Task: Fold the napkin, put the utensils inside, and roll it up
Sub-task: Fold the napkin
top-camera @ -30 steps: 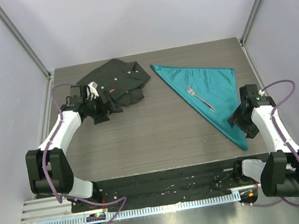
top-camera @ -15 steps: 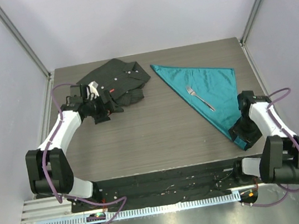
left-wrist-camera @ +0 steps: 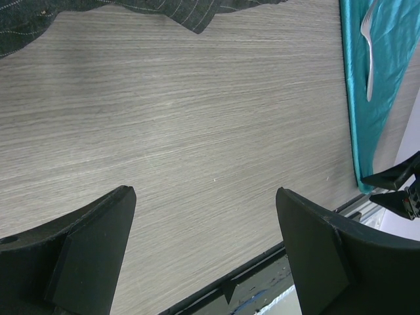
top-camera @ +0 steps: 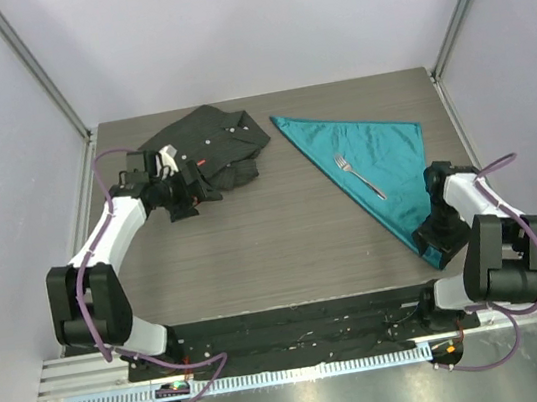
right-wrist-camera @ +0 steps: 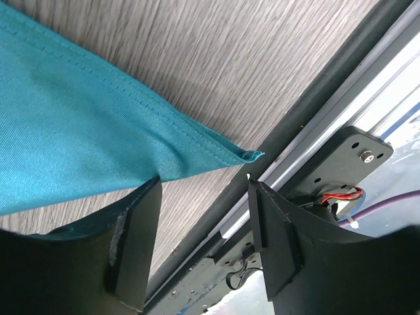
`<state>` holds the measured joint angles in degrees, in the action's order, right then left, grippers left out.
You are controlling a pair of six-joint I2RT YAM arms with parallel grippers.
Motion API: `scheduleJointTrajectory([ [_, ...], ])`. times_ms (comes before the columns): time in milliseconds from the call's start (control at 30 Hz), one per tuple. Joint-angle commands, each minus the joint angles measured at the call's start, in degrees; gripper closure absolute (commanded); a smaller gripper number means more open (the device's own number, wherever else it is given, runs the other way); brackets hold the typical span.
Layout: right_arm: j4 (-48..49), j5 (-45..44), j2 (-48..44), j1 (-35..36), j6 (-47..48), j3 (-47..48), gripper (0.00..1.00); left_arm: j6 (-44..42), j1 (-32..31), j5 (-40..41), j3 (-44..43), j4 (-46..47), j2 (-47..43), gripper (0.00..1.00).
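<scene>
Grey wood-look boards make up the worktop (top-camera: 274,240), and pale walls stand around it. A shiny blue-green cloth napkin (top-camera: 383,154) lies flat on the right side, folded into a triangle. One point of it is at the far middle, one is at the far right, and one is at the near right. A thin silver metal fork (top-camera: 359,176) lies on top of the napkin, close to its long slanted edge, with its prongs pointing to the far side. A black buttoned shirt (top-camera: 214,143) sits crumpled at the far left, well apart from the napkin.

The left fingers (top-camera: 192,194) hang just beside the near edge of the shirt. They are wide apart and hold nothing. The right fingers (top-camera: 435,245) are low at the near point of the napkin. They are apart too. The cloth tip sits just in front of the gap between them and is not pinched.
</scene>
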<state>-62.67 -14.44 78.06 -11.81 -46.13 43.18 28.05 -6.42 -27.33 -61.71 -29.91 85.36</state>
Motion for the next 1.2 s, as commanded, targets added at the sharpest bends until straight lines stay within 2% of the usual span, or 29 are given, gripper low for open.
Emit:
scheduleJointTrajectory([
  [0, 0.36, -3.31, 0.86, -0.32, -1.86, 1.65, 0.37, 0.07, -0.18, -2.11, -1.92, -0.06, 0.59, 0.07],
  [267, 0.71, -4.55, 2.27, -0.32, -1.16, 2.17, 0.37, -0.02, -0.18, -1.94, -2.1, -0.23, 0.77, 0.07],
  [467, 0.71, -5.34, 3.41, -0.32, -0.72, 2.61, 0.41, -0.28, -0.18, -1.94, -2.36, -0.41, 0.86, 0.07],
  [700, 1.33, -5.69, 4.82, -0.32, 0.69, 2.88, 0.54, -0.37, -0.18, -1.76, -2.53, -0.76, 1.03, 0.07],
  [1167, 3.08, -4.9, 1.74, 0.3, 4.9, 4.54, 0.83, -0.28, -0.18, -2.37, -2.45, -0.5, 1.12, 0.07],
])
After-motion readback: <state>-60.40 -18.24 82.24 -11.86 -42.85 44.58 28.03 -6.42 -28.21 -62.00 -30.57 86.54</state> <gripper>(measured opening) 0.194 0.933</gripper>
